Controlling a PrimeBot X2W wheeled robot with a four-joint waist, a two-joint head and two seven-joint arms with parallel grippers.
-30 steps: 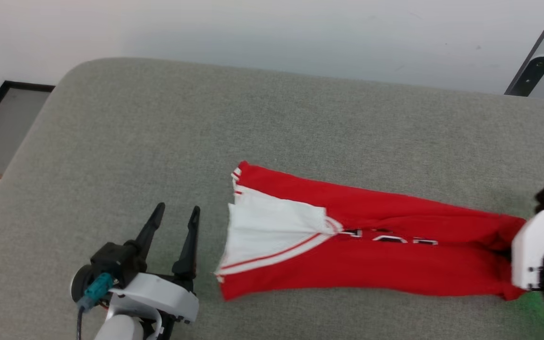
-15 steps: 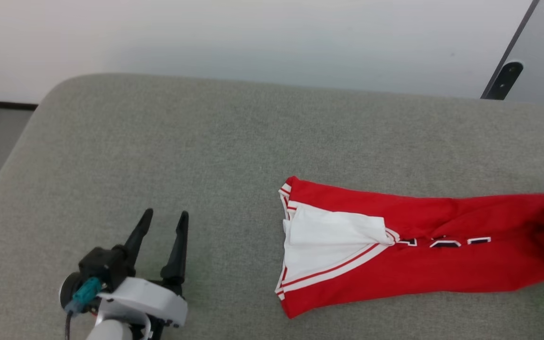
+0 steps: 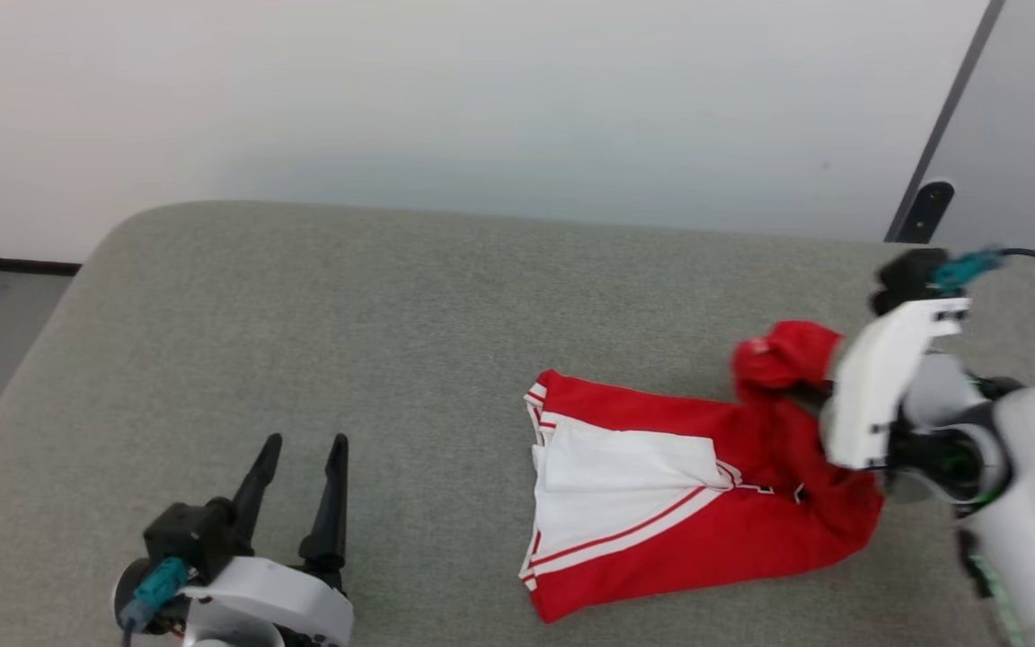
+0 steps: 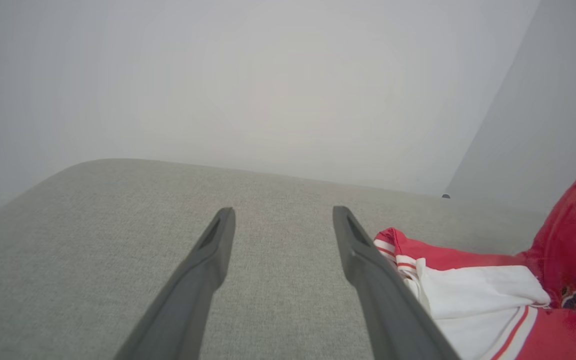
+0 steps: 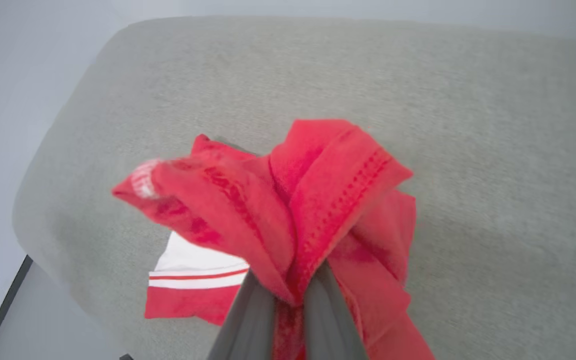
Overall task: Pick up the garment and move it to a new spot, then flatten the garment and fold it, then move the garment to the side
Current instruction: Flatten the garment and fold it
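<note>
Nothing legible: the black white-outlined lettering (image 4: 574, 298) on the crumpled red-and-white fabric shirt (image 3: 706, 539) shows only unreadable fragments.

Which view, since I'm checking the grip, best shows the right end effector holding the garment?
The right wrist view: the right end effector pinches a bunched red edge of the garment. The head view shows most of the garment, one end lifted, but the wrist hides the pinch. The left wrist view catches its white-sleeved end.
</note>
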